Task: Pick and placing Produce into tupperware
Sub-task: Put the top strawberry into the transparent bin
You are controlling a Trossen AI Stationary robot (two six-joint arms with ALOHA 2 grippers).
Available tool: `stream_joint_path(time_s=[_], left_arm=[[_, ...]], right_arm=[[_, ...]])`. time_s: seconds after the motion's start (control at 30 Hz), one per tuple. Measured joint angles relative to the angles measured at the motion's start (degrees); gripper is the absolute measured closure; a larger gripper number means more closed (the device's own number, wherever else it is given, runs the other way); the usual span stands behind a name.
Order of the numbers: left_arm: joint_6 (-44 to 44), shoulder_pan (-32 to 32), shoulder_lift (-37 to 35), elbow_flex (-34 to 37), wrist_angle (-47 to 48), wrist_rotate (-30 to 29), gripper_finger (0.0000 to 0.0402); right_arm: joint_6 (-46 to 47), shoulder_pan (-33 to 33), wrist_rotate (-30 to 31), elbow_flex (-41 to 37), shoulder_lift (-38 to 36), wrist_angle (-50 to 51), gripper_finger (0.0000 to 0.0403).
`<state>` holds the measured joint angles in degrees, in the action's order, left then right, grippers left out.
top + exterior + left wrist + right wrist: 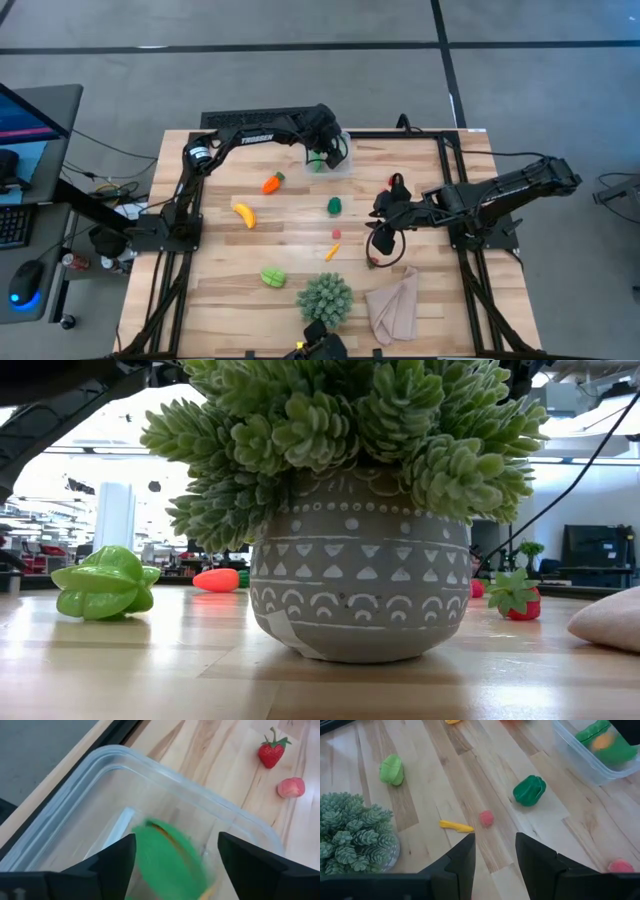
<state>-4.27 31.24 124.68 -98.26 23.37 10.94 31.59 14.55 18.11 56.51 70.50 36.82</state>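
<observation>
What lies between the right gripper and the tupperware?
In the high view, a green pepper sits between the right gripper and the tupperware; otherwise bare table.

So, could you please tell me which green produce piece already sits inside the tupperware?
The green piece under the left pincer; the green pepper and starfruit lie on the table.

The tupperware (335,158) sits at the table's (420,170) far edge, one piece (170,860) inside. Carrot (272,183), banana (244,215) and pepper (334,206) lie nearer; the plant (325,298) stands left of the cloth (393,304).
</observation>
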Motion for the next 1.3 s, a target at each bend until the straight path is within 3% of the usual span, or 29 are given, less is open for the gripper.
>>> stream_joint_path(time_s=[0.27, 0.43, 0.6, 0.73, 1.03, 1.3], left_arm=[[0.0, 0.0, 0.0, 0.0, 0.3, 1.1, 0.0104], [-0.6, 0.2, -0.1, 0.0, 0.9, 6.8, 0.0104], [1.5, 0.6, -0.4, -4.6, 10.0, 10.8, 0.0104], [6.0, 1.4, -0.4, -10.1, 20.6, 12.9, 0.0104], [12.9, 2.0, -0.5, -19.6, 40.3, 12.9, 0.0104], [16.6, 1.5, -0.5, -20.9, 59.3, 17.3, 0.0105]], right_arm=[[0.0, 0.0, 0.0, 0.0, 0.0, 0.0, 0.0269], [-0.1, 0.0, 0.0, 0.0, 0.0, 0.0, 0.027], [-0.5, 0.0, 0.0, 0.0, 0.0, 2.5, 0.0269], [1.0, 0.0, 0.4, 0.0, 0.0, 11.1, 0.027], [10.5, 0.1, 11.1, 0.0, -0.4, 33.5, 0.0269], [16.3, 0.1, 22.7, -0.1, -1.2, 43.3, 0.027]])
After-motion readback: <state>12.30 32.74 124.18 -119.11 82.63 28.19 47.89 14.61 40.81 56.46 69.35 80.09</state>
